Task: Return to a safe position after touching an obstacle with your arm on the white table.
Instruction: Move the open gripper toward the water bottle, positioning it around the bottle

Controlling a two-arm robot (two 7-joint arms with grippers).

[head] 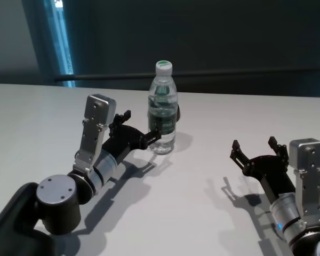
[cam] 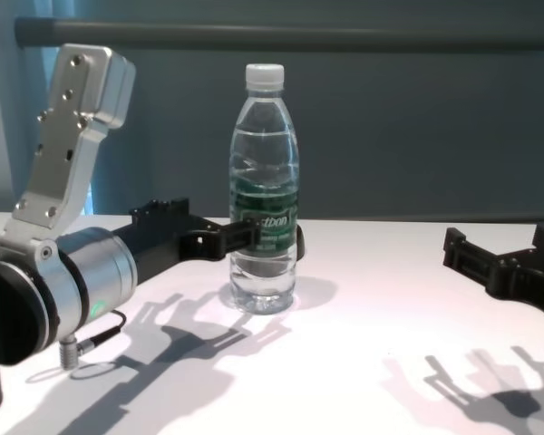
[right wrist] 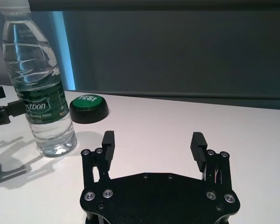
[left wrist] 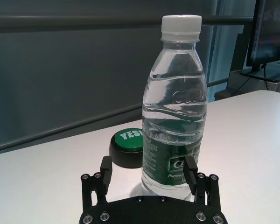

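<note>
The obstacle, a clear water bottle (head: 164, 106) with a white cap and green label, stands upright on the white table (head: 229, 117). My left gripper (head: 141, 127) is open right beside it, on its left. In the chest view one fingertip (cam: 245, 234) reaches the label of the bottle (cam: 265, 199). In the left wrist view the bottle (left wrist: 175, 116) stands just past the open gripper (left wrist: 148, 170), overlapping one finger (left wrist: 191, 170). My right gripper (head: 254, 145) hovers open and empty at the right, well apart from the bottle (right wrist: 37, 84).
A small dark round button with a green top (left wrist: 127, 147) sits on the table just behind the bottle, also seen as the green button (right wrist: 88, 107) in the right wrist view. A dark wall with a rail runs behind the table's far edge.
</note>
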